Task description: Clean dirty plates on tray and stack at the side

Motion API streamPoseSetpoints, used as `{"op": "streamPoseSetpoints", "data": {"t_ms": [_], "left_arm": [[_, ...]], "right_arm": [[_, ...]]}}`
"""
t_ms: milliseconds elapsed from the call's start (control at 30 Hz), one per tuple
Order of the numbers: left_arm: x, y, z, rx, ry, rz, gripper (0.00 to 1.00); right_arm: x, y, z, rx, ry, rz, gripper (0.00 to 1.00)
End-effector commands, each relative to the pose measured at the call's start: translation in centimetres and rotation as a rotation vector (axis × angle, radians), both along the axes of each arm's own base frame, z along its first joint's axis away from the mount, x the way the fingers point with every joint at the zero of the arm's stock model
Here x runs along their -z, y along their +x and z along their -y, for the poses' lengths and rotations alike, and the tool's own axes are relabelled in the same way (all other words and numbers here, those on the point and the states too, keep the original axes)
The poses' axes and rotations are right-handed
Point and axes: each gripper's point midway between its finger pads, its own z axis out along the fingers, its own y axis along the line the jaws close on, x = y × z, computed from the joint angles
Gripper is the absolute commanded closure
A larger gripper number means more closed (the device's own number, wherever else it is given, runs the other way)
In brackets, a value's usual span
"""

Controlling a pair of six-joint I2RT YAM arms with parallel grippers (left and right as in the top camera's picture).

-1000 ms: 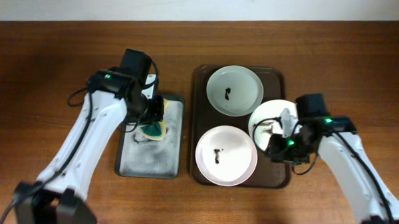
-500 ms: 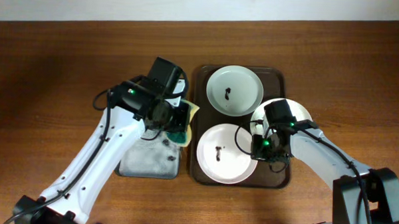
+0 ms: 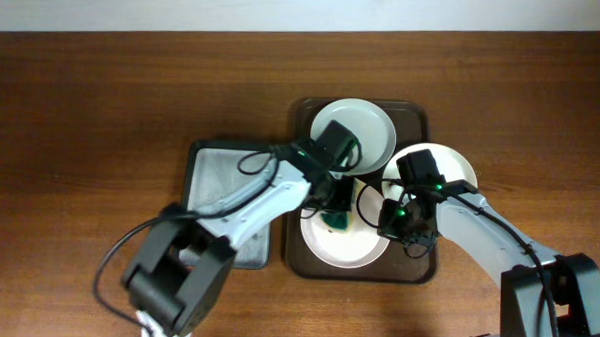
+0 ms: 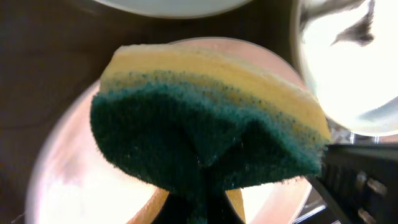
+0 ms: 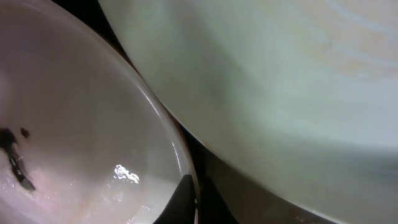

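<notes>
The dark brown tray (image 3: pixel 414 116) holds three pale plates. The far plate (image 3: pixel 366 131) shows a dark smear. The right plate (image 3: pixel 442 171) overhangs the tray's right rim. My left gripper (image 3: pixel 335 212) is shut on a green-yellow sponge (image 3: pixel 336 221) and holds it over the near plate (image 3: pixel 347 248). In the left wrist view the sponge (image 4: pixel 205 124) fills the frame above that plate (image 4: pixel 62 174). My right gripper (image 3: pixel 391 225) is shut on the near plate's right rim (image 5: pixel 180 155), one finger inside (image 5: pixel 180 202). A dark smear (image 5: pixel 13 158) shows in that plate.
A smaller sudsy dark tray (image 3: pixel 219 186) lies left of the brown tray, partly under my left arm. The wooden table (image 3: pixel 81 131) extends to both sides. The right plate (image 5: pixel 298 81) lies partly under my right gripper.
My left gripper carried the sponge from the sudsy tray rightward to over the near plate. My right gripper moved left to that plate's rim and has stayed there.
</notes>
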Motion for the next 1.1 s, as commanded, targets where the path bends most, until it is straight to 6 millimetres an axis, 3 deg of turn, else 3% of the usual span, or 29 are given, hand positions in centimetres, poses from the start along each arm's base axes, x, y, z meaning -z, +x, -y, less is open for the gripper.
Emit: {"op": "streamPoseSetpoints", "data": {"t_ms": [0, 100, 200, 233, 300, 367, 467, 500, 567, 633, 733, 900, 967, 1067], "left_arm": [[2.9, -1.4, 1.7, -0.01, -0.047, -0.115, 1.0], [4.8, -2.6, 2.3, -0.01, -0.071, -0.211, 1.0], [6.7, -3.5, 1.6, -0.014, -0.028, -0.263, 1.0], [7.4, -3.6, 0.8, -0.026, 0.019, -0.264, 1.0], [8.8, -3.0, -3.1, -0.078, 0.213, -0.215, 1.0], [8.5, -2.2, -5.7, -0.113, 0.333, -0.173, 1.0], [6.2, -0.1, -10.8, -0.193, 0.53, -0.095, 1.0], [5.3, 0.6, -11.9, -0.209, 0.576, -0.06, 1.0], [4.3, 1.3, -12.3, -0.218, 0.598, -0.024, 1.0], [4.3, 1.1, -11.3, -0.211, 0.558, -0.037, 1.0], [4.6, 0.3, -7.4, -0.168, 0.411, -0.077, 1.0], [3.4, -1.6, 1.3, -0.049, 0.042, -0.171, 1.0], [2.8, -2.1, 3.2, -0.024, -0.026, -0.171, 1.0], [2.7, -2.3, 4.3, -0.032, -0.038, -0.16, 1.0]], "right_arm": [[0.7, -0.3, 1.7, 0.027, -0.096, -0.008, 0.96], [0.7, -0.3, 1.6, 0.026, -0.096, -0.008, 0.96], [0.7, -0.3, 1.6, 0.026, -0.096, -0.008, 0.96], [0.7, -0.3, 1.7, 0.027, -0.097, -0.01, 0.96], [0.7, -0.4, 1.7, 0.026, -0.097, -0.012, 0.96], [0.7, -0.4, 1.7, 0.027, -0.097, -0.012, 0.96], [0.7, -0.4, 1.7, 0.026, -0.098, -0.015, 0.96], [0.7, -0.4, 1.7, 0.026, -0.098, -0.015, 0.96], [0.7, -0.5, 1.7, 0.026, -0.099, -0.019, 0.96], [0.7, -0.6, 1.7, 0.026, -0.1, -0.023, 0.96], [0.7, -0.7, 1.8, 0.026, -0.101, -0.026, 0.96], [0.7, -0.7, 1.8, 0.025, -0.101, -0.026, 0.96], [0.7, -0.7, 1.8, 0.026, -0.101, -0.026, 0.96], [0.7, -0.8, 1.8, 0.025, -0.102, -0.029, 0.96]]}}
